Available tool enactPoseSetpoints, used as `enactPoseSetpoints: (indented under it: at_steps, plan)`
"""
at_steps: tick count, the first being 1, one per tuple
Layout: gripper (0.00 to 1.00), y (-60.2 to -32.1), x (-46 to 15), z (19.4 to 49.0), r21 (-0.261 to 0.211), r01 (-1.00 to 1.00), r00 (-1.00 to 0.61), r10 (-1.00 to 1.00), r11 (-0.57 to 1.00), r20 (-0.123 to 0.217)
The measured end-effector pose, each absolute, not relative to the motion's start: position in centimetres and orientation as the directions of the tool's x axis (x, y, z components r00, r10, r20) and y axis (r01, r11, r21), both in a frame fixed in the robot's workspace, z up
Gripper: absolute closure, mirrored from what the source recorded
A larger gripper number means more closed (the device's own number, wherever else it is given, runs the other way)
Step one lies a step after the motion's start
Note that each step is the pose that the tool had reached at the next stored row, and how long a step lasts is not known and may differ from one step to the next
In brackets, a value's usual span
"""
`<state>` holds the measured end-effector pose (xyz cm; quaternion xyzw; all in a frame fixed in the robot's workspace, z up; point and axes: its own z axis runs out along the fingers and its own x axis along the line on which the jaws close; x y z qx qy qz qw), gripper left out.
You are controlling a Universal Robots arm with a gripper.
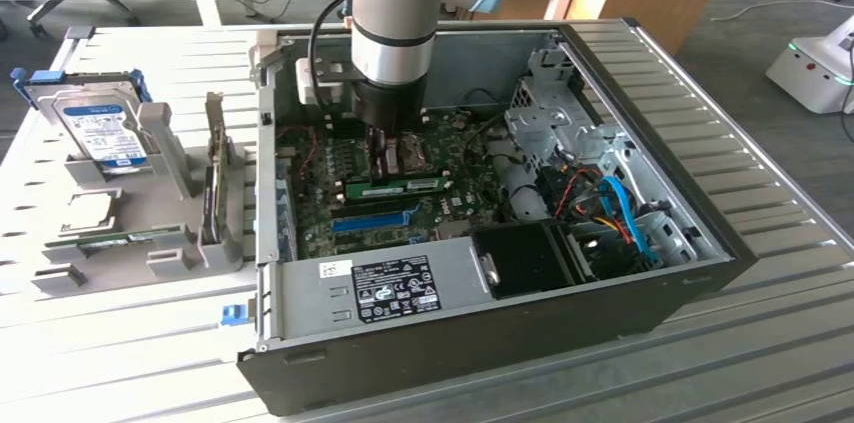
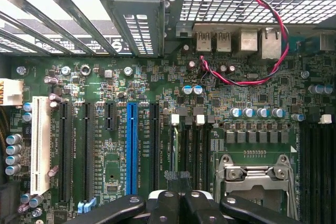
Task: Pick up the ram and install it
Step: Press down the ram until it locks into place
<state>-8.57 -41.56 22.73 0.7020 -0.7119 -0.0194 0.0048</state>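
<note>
The ram point(image 1: 395, 186), a thin green stick with a pale label, stands on edge across the motherboard point(image 1: 461, 205) inside the open computer case point(image 1: 694, 243). My gripper point(image 1: 394, 165) hangs straight down over the ram's middle, its tips just above the top edge. I cannot tell whether they touch it. In the wrist view the black fingers point(image 2: 165, 205) of the gripper point(image 2: 181, 203) are shut, pointing at the memory slots point(image 2: 200, 140) with white end clips.
A blue slot point(image 1: 368, 221) point(image 2: 131, 140) lies beside the ram. The CPU socket point(image 2: 254, 174), red-black wires point(image 2: 273, 51), a black fan housing point(image 1: 534, 258) and the drive cage point(image 1: 547, 113) crowd the case. A grey rack at the exterior view's left holds a hard drive point(image 1: 100, 128), an expansion card point(image 1: 214, 178) and a green stick point(image 1: 114, 239).
</note>
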Motion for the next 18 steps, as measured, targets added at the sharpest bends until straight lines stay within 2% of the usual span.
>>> enactPoseSetpoints:
  at_steps: [18]
  plan:
    - [0.89, -41.57, -8.57, 22.61, 0.034, -0.999, -0.014, -1.0, 0.014, -0.021]
